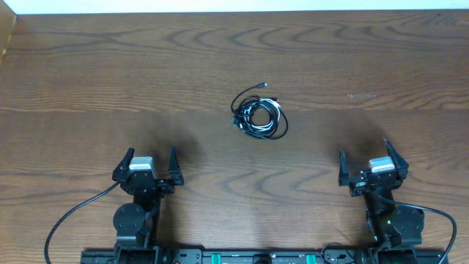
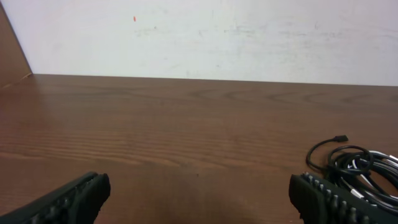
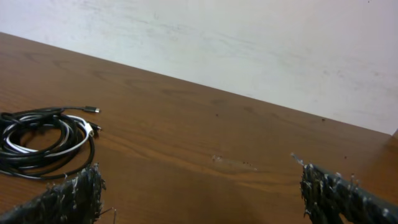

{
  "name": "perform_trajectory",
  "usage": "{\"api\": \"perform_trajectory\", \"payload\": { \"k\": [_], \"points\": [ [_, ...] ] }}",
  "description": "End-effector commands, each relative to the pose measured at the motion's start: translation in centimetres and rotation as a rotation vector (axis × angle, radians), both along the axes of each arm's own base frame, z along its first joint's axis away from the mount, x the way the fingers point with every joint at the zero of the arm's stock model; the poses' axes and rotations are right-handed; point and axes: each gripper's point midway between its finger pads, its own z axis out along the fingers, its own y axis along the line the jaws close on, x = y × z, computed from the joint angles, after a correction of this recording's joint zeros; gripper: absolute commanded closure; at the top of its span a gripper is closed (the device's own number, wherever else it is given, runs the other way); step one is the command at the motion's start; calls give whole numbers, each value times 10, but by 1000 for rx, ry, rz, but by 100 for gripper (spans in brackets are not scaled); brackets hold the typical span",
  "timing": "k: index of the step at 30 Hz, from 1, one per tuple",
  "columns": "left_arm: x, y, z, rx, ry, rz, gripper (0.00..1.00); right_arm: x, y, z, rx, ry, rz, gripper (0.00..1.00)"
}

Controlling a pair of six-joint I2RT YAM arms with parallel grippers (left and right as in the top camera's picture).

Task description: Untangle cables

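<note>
The cables (image 1: 259, 114) lie as one small coiled bundle of black and white cords at the middle of the wooden table, a plug end sticking out at its top. They show at the lower right of the left wrist view (image 2: 357, 167) and at the left of the right wrist view (image 3: 43, 140). My left gripper (image 1: 152, 165) sits near the front left, open and empty, well short of the bundle. My right gripper (image 1: 366, 163) sits near the front right, open and empty too. Bare wood lies between each pair of fingers.
Thin black cables (image 1: 69, 216) curve from near the grippers outward to the front edge. A pale wall (image 2: 205, 37) stands behind the table's far edge. A faint scuff mark (image 3: 233, 162) is on the wood ahead of the right gripper.
</note>
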Motion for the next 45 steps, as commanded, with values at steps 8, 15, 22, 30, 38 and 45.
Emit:
{"api": "perform_trajectory", "payload": {
  "k": [8, 15, 22, 30, 38, 45],
  "points": [
    [-1, 3, -17, 19, 50, 19, 2, 0, -1, 0, 2, 1, -6, 1],
    [-1, 3, -17, 19, 50, 19, 2, 0, -1, 0, 2, 1, -6, 1],
    [-1, 3, -17, 19, 50, 19, 2, 0, -1, 0, 2, 1, -5, 1],
    [-1, 3, -17, 19, 50, 19, 2, 0, -1, 0, 2, 1, -6, 1],
    [-1, 3, -17, 19, 50, 19, 2, 0, -1, 0, 2, 1, -6, 1],
    [-1, 3, -17, 19, 50, 19, 2, 0, -1, 0, 2, 1, -5, 1]
  ]
}}
